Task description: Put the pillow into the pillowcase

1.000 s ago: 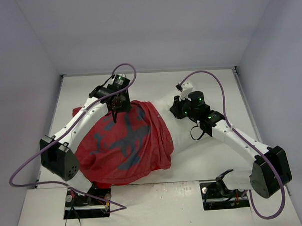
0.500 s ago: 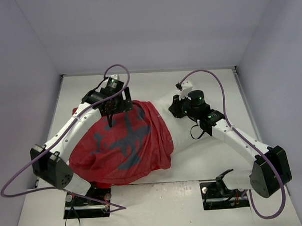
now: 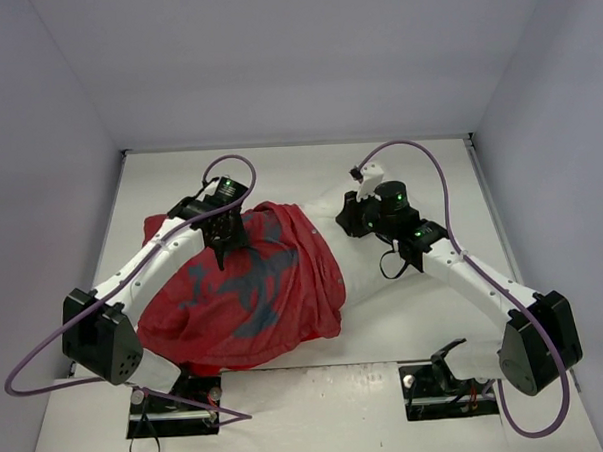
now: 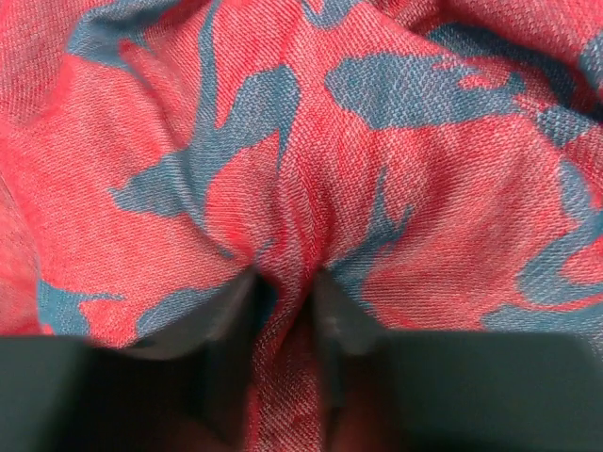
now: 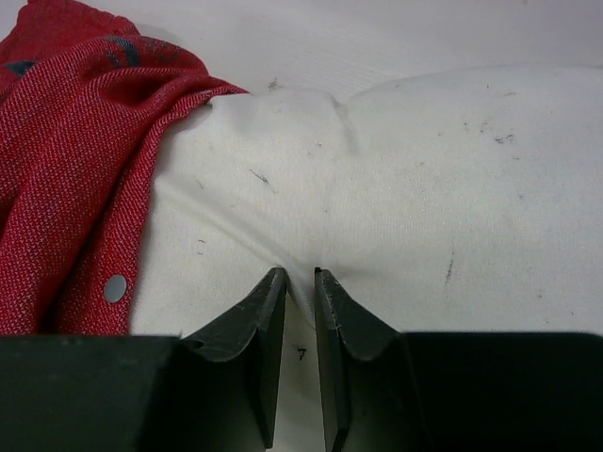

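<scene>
Nearest, the pillowcase (image 3: 235, 309) lies bunched over the left of the white surface (image 3: 429, 170), its dull side with bluish patches facing up. The pillow (image 5: 424, 169) pokes out at its right edge, with the red hem draped over it. Further back, the left hand (image 4: 283, 275) is nearly closed, pinching a ridge of red cloth. The right hand (image 5: 300, 273), almost shut, nips a crease of the pillow.

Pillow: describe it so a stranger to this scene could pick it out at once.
On the table, look right of the red pillowcase, under the right tool. The pillow is the plump cushion poking out of the pillowcase, pinched by that tool; unlike its printed neighbour, it is plain white.
</scene>
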`<state>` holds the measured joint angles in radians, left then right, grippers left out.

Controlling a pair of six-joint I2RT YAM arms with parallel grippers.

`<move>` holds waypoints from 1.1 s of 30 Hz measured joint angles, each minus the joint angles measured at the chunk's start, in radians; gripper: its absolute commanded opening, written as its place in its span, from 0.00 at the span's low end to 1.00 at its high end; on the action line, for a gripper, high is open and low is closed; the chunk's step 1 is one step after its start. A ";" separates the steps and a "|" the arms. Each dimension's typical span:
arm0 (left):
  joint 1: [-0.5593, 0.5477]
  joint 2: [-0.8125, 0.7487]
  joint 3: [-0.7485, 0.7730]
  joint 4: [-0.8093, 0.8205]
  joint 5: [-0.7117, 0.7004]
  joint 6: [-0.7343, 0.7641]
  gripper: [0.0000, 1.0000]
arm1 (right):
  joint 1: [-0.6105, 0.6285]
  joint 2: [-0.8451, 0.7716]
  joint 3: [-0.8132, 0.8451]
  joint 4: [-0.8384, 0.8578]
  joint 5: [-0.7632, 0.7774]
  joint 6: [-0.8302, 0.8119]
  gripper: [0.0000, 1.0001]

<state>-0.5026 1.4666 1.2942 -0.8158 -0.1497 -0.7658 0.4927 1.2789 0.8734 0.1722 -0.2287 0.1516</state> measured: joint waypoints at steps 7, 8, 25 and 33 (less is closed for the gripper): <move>-0.005 0.045 0.133 -0.045 -0.021 0.058 0.00 | 0.000 0.002 0.000 0.000 -0.001 -0.003 0.15; -0.008 0.065 0.167 -0.051 -0.026 0.070 0.00 | 0.000 0.003 0.000 0.000 -0.002 -0.003 0.15; -0.256 0.437 0.666 -0.037 -0.114 0.298 0.07 | 0.006 0.004 0.000 -0.012 -0.002 -0.003 0.07; -0.192 0.509 0.682 -0.018 -0.097 0.310 0.27 | 0.006 0.003 0.000 -0.008 0.026 -0.003 0.06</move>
<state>-0.6941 1.9751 1.9766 -0.8333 -0.2466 -0.4561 0.4992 1.2823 0.8734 0.1642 -0.2028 0.1482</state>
